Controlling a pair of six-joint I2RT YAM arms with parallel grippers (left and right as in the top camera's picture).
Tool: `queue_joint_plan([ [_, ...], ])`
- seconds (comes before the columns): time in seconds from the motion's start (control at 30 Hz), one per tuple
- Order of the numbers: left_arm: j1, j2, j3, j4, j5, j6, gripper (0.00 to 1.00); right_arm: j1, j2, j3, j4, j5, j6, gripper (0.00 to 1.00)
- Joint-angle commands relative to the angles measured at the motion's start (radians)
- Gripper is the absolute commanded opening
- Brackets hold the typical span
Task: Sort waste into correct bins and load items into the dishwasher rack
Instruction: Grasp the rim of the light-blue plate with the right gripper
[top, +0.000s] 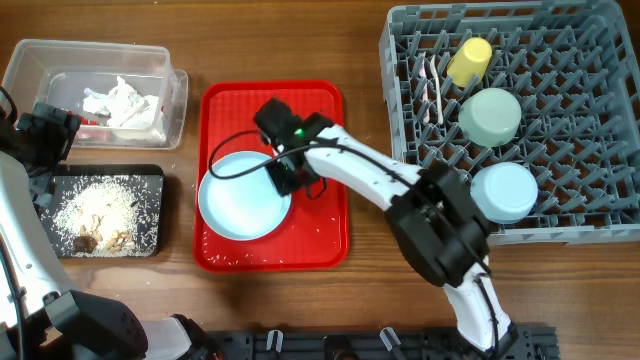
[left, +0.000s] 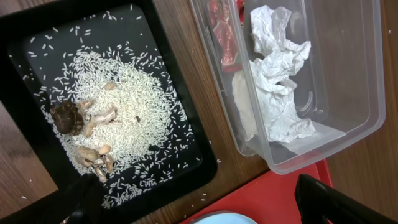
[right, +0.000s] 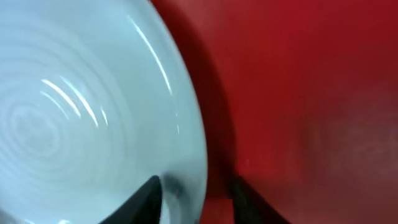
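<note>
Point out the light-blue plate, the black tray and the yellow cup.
light-blue plate (top: 240, 198): overhead view, centre of its face.
black tray (top: 150, 238): overhead view, bare floor near its right edge.
yellow cup (top: 469, 62): overhead view, middle of its side.

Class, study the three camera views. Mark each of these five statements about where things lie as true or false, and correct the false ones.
1. The light-blue plate lies on the red serving tray. True.
2. The yellow cup stands on that tray. False: the cup sits in the dishwasher rack.
3. The rice and food scraps lie in the black tray. True.
4. The napkins lie in the black tray. False: they are in the clear tub.
5. The right gripper straddles the plate's rim. True.
</note>
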Motion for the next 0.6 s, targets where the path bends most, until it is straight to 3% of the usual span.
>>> queue_joint_plan([
  [0.0, 0.005, -0.002, 0.004, 0.002, 0.004, 0.002, 1.0, 0.01, 0.044, 0.001, -0.024, 0.018, 0.025, 0.22],
  [0.1, 0.005, -0.002, 0.004, 0.002, 0.004, 0.002, 1.0, 0.012, 0.045, 0.002, -0.031, 0.023, 0.05, 0.04],
  [0.3, 0.005, -0.002, 0.004, 0.002, 0.004, 0.002, 1.0, -0.032, -0.021, 0.065, -0.08, 0.08, 0.107, 0.04],
  [0.57, 0.005, -0.002, 0.004, 0.002, 0.004, 0.002, 1.0, -0.237, -0.28, 0.203, -0.167, 0.402, 0.107, 0.04],
])
